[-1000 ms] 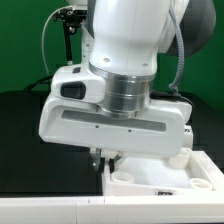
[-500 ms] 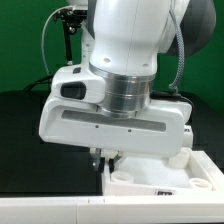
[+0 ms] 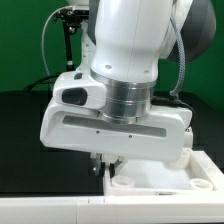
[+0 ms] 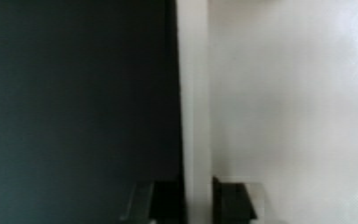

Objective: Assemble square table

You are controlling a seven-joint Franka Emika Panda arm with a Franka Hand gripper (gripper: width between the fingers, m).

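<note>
Item: square table, assembly in progress, slab-handling step. The arm (image 3: 125, 60) is filling most of the exterior frame, and the claw (image 3: 107, 165) is hanging under it at lower centre, reaching down to the middle of the slab's left side. The slab is lying flat on the dark counter (image 3: 30, 140) in the lower right of the frame, with one round corner hole (image 3: 124, 183) showing just beside the claw. In the wrist view the claw (image 4: 194, 200) is standing narrow, one of its fingers (image 4: 153, 203) on each side of the slab's rim (image 4: 194, 80). The rim is filling the gap between them, so the claw is reading as closed on the slab (image 4: 291, 100), with bare counter (image 4: 69, 100) on the outer side. One leg is partly showing behind the arm at the right in the exterior view. Handling note, as a judgement: the grip is sitting midway along one side of a broad, light plate, so any move is likely swinging the far end. Doing this step well is meaning sliding the slab low and slowly rather than lifting, keeping the rim square between the pads, and settling it with all corner holes left open for the legs.
</note>
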